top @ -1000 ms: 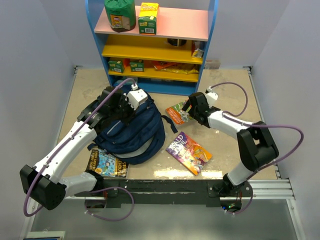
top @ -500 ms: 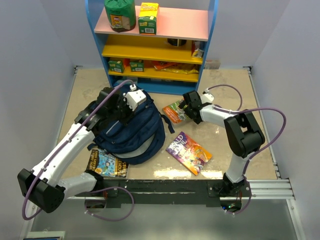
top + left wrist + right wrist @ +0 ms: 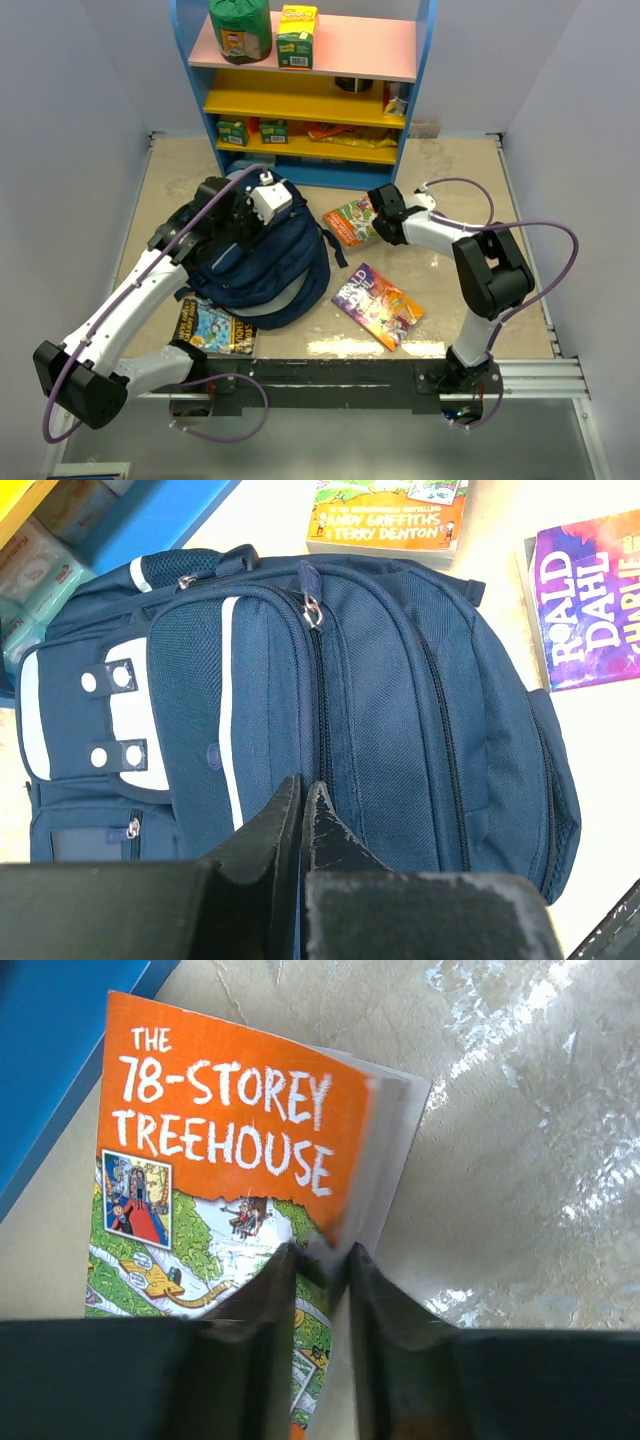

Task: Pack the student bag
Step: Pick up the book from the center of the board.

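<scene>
Now that the right gripper [image 3: 318,1260] has closed from wide open, it seemingly pinches the orange book [image 3: 210,1130], bound for the bag [image 3: 380,710]; left gripper [image 3: 302,810] shut.

The top external camera sits high above the near edge. It looks down and forward over the beige speckled surface [image 3: 450,180] to the blue-framed shelf unit [image 3: 310,176] at the far end. The left wrist camera looks down past the left hand [image 3: 303,785] from fairly near. The navy blue fabric backpack [image 3: 380,710] fills its frame, with an orange paperback book [image 3: 385,515] and a purple paperback book [image 3: 590,590] at the top edge. The right wrist camera, looking past the right hand [image 3: 320,1252], is very close on that orange book. All three views share it; the overhead and left wrist views also share the backpack and the purple book.
</scene>
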{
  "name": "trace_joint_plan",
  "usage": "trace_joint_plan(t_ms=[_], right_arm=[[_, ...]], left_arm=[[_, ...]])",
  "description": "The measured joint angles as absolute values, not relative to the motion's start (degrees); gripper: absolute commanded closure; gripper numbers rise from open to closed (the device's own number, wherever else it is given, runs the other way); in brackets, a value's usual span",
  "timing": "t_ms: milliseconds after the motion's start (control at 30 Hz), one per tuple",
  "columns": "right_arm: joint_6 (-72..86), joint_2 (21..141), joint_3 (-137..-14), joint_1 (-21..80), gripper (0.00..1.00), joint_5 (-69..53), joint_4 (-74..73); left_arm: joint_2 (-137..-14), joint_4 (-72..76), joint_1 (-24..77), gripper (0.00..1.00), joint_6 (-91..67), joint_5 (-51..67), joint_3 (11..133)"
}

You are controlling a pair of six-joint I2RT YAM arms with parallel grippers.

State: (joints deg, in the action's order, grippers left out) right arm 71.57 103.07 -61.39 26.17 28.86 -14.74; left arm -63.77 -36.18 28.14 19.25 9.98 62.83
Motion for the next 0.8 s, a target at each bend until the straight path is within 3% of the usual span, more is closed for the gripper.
trace_joint_plan(t_ms=[433, 800], right_arm=[[66.7, 97.8, -58.3, 25.7, 1.0, 29.1, -11.9], [49.5, 68.4, -57.8, 26.4, 1.0, 25.1, -12.6]], left_arm=[[-63.7, -36.6, 28.1, 1.0, 20.1, 10.0, 62.8], [-64.6, -36.0, 28.2, 1.0, 18.3, 8.4, 62.9]])
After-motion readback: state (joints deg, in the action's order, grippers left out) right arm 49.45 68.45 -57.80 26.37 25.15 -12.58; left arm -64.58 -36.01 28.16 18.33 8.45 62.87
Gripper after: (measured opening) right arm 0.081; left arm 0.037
